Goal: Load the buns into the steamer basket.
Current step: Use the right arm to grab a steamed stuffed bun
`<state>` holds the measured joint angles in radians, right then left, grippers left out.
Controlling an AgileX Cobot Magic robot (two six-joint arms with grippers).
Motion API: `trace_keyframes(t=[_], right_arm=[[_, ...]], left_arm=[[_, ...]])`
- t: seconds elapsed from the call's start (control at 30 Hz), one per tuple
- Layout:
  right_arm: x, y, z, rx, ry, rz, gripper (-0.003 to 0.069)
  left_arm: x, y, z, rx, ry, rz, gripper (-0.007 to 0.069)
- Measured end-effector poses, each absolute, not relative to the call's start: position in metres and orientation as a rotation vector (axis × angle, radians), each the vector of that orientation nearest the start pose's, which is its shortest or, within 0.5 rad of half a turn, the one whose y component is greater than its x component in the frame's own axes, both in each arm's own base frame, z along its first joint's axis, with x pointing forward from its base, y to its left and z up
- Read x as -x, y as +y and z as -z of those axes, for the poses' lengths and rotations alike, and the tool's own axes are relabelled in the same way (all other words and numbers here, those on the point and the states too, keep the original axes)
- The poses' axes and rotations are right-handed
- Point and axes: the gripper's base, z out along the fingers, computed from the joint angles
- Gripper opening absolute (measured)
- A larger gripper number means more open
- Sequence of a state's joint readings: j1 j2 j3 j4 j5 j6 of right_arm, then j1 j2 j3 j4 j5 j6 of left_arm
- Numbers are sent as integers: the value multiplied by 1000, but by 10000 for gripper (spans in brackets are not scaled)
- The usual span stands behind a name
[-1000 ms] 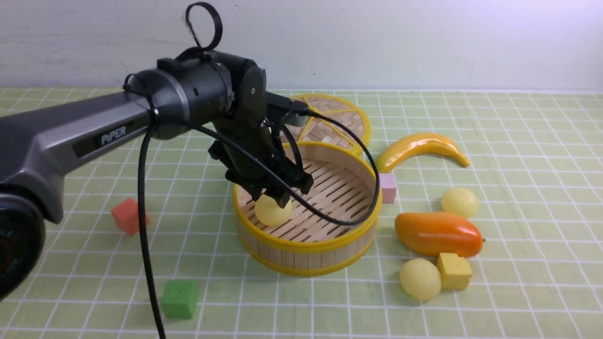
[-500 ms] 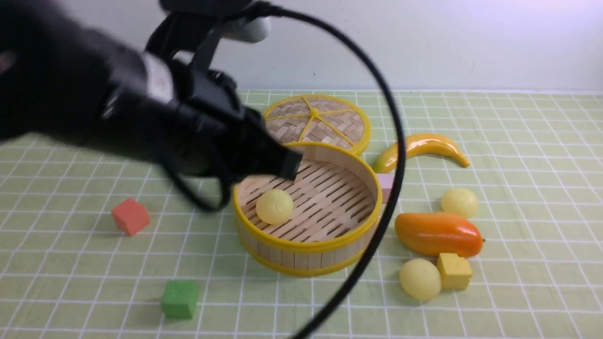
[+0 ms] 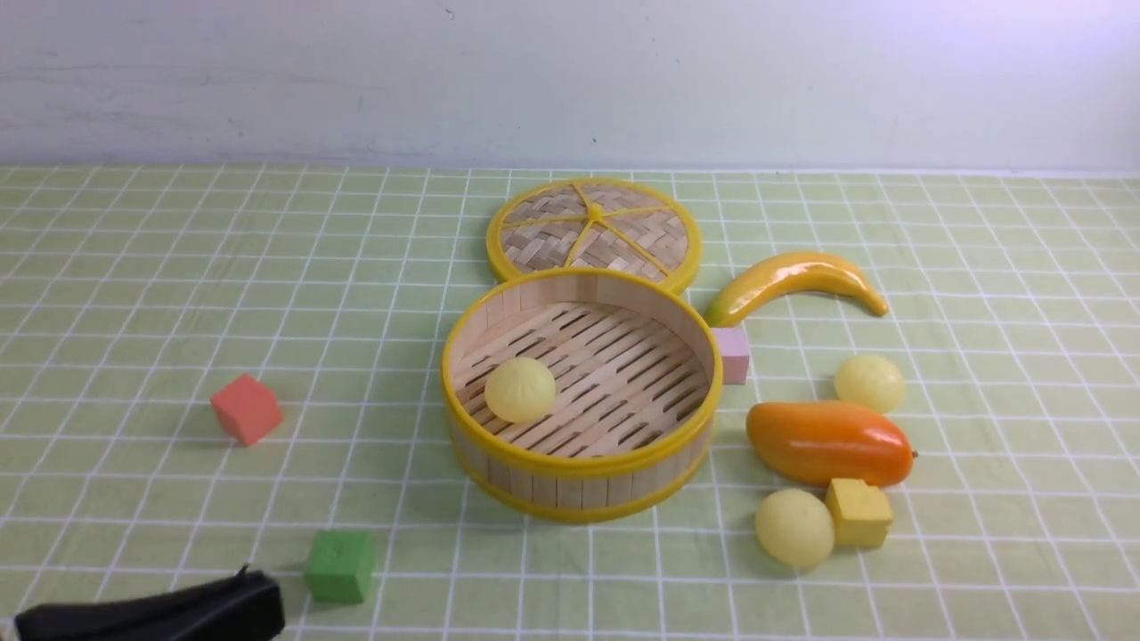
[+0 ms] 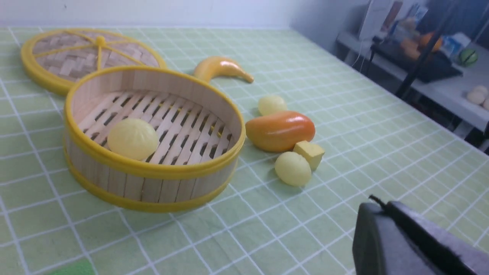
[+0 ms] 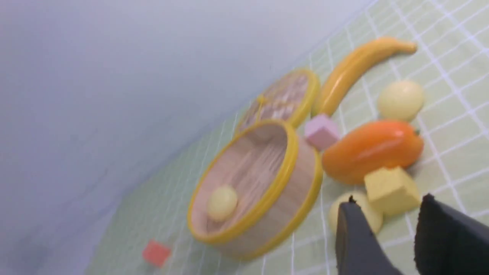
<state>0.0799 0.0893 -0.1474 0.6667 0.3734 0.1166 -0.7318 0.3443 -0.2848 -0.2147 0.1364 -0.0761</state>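
Note:
The steamer basket (image 3: 579, 463) stands mid-table with one bun (image 3: 520, 389) resting on its slatted floor. Two more buns lie on the cloth to its right: one (image 3: 869, 383) behind the mango, one (image 3: 794, 527) touching the yellow cube. My left gripper (image 3: 270, 598) is shut and empty, raised at the near left edge, well away from the basket (image 4: 153, 168). My right gripper (image 5: 389, 202) shows only in its wrist view. It is open and holds nothing, hovering short of the nearest bun (image 5: 372, 219), which one finger partly hides.
A woven lid (image 3: 592, 233) lies flat behind the basket. On the right are a banana (image 3: 793, 280), an orange mango (image 3: 828, 442), a yellow cube (image 3: 858, 512) and a pink cube (image 3: 734, 354). A red cube (image 3: 246, 409) and a green cube (image 3: 339, 564) sit on the left.
My left gripper let go of the bun inside the basket, lifted out and drew back to the near left edge, closing on the way. The bun stays in the basket.

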Motion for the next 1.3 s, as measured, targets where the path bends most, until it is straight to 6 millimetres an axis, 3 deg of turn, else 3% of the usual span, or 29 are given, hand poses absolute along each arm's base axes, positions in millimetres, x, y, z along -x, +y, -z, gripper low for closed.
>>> trace_keyframes(t=[0.07, 0.13, 0.17, 0.23, 0.27, 0.33, 0.37, 0.43, 0.5, 0.57, 0.73, 0.8, 0.97, 1.3], right_arm=[[-57, 31, -245, -357, 1879, -785, 239], [-76, 37, -284, -192, 2141, -679, 237], [-78, 37, -286, -184, 2163, -670, 237], [-116, 37, -308, -75, 2430, -531, 223], [-119, 37, -309, -71, 2447, -522, 221], [-159, 41, -315, 15, 2616, -444, 209], [-162, 42, -315, 23, 2626, -442, 209], [-200, 66, -307, 168, 2727, -421, 202], [-210, 77, -305, 224, 2741, -411, 202], [-232, 103, -299, 328, 2745, -362, 202], [-261, 135, -271, 391, 2804, -288, 227], [-275, 144, -251, 392, 2840, -271, 248], [-298, 152, -219, 379, 2851, -243, 265], [-313, 150, -204, 309, 2823, -243, 266]], left_arm=[[-59, -56, -266, -397, 1673, 793, -13], [-53, -51, -257, -390, 1646, 801, -13], [-53, -51, -257, -390, 1646, 801, -13], [-51, -49, -253, -389, 1642, 802, -13], [-51, -49, -253, -389, 1642, 802, -13], [-51, -49, -253, -389, 1642, 802, -13], [-51, -49, -253, -389, 1642, 802, -13], [-51, -49, -253, -389, 1642, 802, -13], [-51, -49, -253, -389, 1642, 802, -13], [-51, -49, -253, -388, 1640, 802, -13], [-51, -49, -253, -388, 1639, 802, -13], [-51, -49, -253, -388, 1639, 802, -13], [-51, -49, -253, -388, 1639, 802, -13], [-51, -49, -253, -388, 1639, 802, -13]])
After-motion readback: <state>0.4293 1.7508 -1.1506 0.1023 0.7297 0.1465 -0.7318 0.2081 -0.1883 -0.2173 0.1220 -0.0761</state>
